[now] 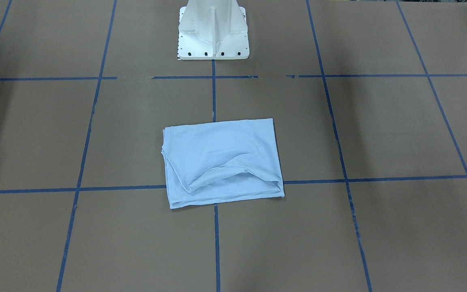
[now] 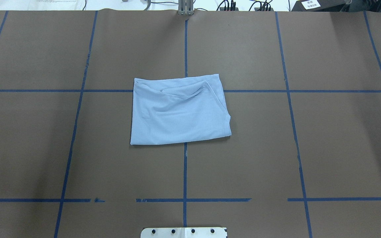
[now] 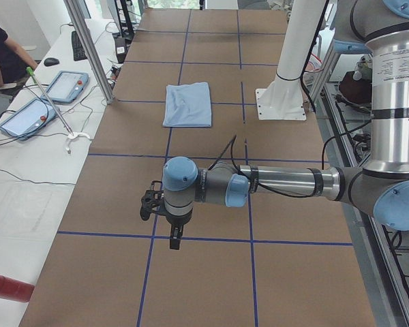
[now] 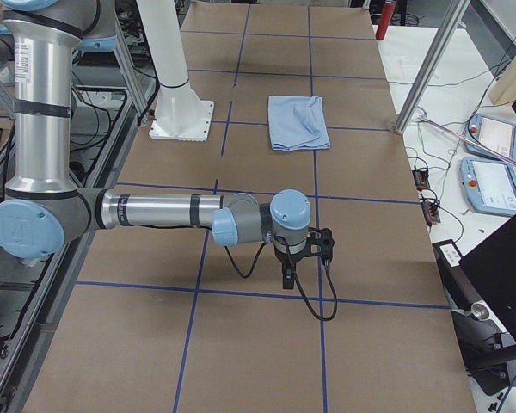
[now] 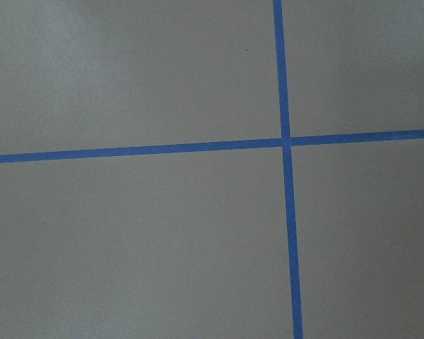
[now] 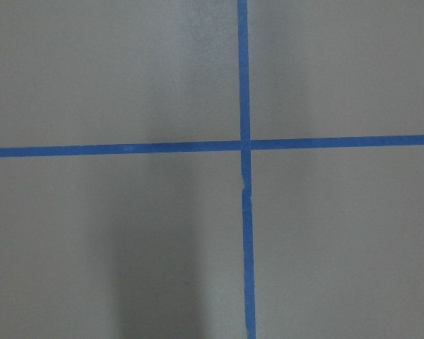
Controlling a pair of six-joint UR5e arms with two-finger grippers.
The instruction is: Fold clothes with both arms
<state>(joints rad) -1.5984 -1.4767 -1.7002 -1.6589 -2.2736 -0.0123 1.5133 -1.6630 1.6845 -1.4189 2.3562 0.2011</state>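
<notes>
Brown paper counter [image 1: 379, 121], gridded with blue tape lines [image 1: 214, 93]; white pedestal [image 1: 213, 32] at its robot-side edge serves as the landmark.

Position: light blue T-shirt [image 1: 221, 162] lies flat on the counter straight out from the pedestal, a short way off, across the tape line that runs from the pedestal's middle. It is a compact, roughly rectangular packet. One curved ridge of loose cloth sits on the top layer at the side farthest from the pedestal. No print or collar label visible.

Arms: left arm [image 3: 279, 182] and right arm [image 4: 155, 209] each reach out low over bare counter, on opposite sides of the pedestal and well apart from the shirt. Left claw [image 3: 173, 235] and right claw [image 4: 288, 274] point downward and carry nothing. They appear only in the side views, so I cannot tell whether either is spread or pressed together. Both wrist cameras show only a tape crossing.

Step, judged: folding looks complete or nearly so, with nothing in contact with the cloth.

Next move, judged: if any tidying remains, both claws would have to come in toward the pedestal's centre line and flatten or re-lay the ridged layer without dragging the layers beneath.

Count: one T-shirt, two arms, two claws, one pedestal. Off the counter: two tablet-like pendants [image 3: 68, 86].
</notes>
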